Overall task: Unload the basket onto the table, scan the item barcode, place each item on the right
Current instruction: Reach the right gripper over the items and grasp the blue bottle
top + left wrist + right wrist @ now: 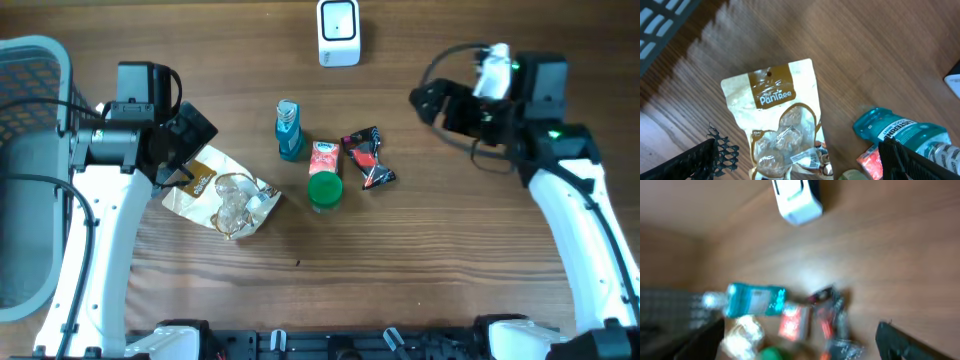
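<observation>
The task has barely begun: nothing is lifted and nothing has reached the scanner [338,32].

The left end effector [800,150] is spread fully wide and holds nothing. Directly under it lies the pouch [782,130], flat on the worktop [450,280], printed face up. The fingers [695,160] frame the pouch's lower half without touching it, as far as the wrist view shows. A white label [807,159] with bars on it sits on the pouch's face between the fingers, so the code appears to face upward. To the right of this end effector are the mouthwash [905,135] and, beside that, the red pack [324,170].

The right end effector [430,98] is also wide open and empty, held above the worktop. The wrapper [368,158] lies below it and toward the middle of the worktop, the scanner further ahead and off to one side. Its wrist view is blurred, so finer detail there cannot be told.

Judging from where the right end effector hangs, the wrapper is the likely item to be scanned, though the task sentence does not name one. Everything is left to do:

- lower and close on the wrapper
- lift it clear of the red pack
- carry it to the scanner, well away from the left end effector, at the far edge
- turn its barcode toward the scanner's face

The wrapper looks thin and limp, so it may sag once it is held.
</observation>
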Robot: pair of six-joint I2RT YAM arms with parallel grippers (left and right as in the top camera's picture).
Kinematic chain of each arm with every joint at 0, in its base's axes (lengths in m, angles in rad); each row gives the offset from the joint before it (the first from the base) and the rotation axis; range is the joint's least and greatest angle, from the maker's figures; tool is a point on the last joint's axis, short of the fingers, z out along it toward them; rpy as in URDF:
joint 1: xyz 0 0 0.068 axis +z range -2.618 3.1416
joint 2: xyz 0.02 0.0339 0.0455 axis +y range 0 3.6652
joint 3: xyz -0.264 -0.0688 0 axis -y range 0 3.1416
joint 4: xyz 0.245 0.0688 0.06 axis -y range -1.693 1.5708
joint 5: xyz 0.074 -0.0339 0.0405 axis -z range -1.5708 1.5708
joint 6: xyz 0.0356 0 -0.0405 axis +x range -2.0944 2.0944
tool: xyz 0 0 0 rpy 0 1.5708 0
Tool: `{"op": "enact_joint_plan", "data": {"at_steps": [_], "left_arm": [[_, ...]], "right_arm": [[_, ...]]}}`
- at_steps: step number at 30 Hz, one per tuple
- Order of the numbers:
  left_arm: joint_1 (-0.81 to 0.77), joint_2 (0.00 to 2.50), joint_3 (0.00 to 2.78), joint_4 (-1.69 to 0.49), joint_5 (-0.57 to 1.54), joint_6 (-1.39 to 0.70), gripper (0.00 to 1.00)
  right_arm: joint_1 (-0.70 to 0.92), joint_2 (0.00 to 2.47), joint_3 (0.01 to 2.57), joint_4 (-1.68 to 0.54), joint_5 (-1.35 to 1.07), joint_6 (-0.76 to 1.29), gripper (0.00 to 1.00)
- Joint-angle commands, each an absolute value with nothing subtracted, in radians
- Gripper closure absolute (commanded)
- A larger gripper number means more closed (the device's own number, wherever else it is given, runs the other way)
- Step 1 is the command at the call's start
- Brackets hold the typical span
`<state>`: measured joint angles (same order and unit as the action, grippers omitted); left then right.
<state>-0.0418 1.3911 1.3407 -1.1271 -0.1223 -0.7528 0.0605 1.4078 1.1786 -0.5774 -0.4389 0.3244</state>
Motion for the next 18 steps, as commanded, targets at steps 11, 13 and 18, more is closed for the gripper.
{"op": "enact_joint_plan", "data": {"at_steps": [11, 13, 18], "left_arm": [[-0.037, 1.393, 1.343, -1.127, -0.124, -0.738, 0.0], [-0.037, 1.393, 1.343, -1.127, -0.124, -0.737, 0.0], [-0.037, 1.393, 1.343, -1.127, -0.124, -0.738, 0.0]], "right_arm": [[0.54, 1.834, 1.216, -0.614, 0.116, -0.078, 0.02], [0.54, 1.869, 1.215, -0.615, 0.116, -0.076, 0.07], [0.539, 1.943, 1.215, -0.614, 0.162, -0.019, 0.22]]}}
